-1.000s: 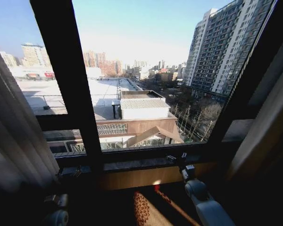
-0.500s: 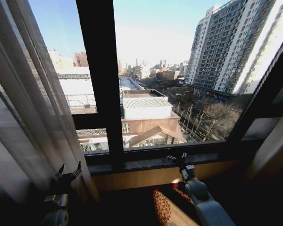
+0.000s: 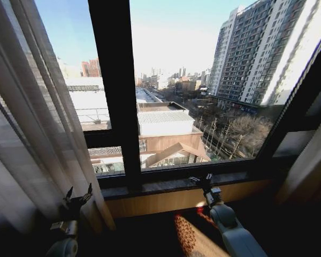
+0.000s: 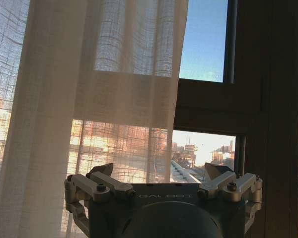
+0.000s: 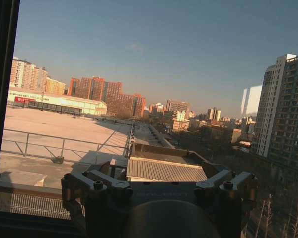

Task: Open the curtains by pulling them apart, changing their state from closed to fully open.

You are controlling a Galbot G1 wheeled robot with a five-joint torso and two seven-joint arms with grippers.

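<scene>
The left pincer [image 3: 78, 194] is hovering wide and empty just beside the left curtain panel [image 3: 27, 123], probably ready to draw it aside, while the right pincer [image 3: 201, 179], also wide open, is idling toward the window sill [image 3: 166, 184].

You get strong daylight through the window [image 3: 192, 80]; the sky glares near white around 12 o'clock in the head view. The room below the sill sits in deep shadow. The curtains [image 3: 27, 134] glow backlit and look smeared at 9 o'clock, and straight frames bow toward the edges.
</scene>
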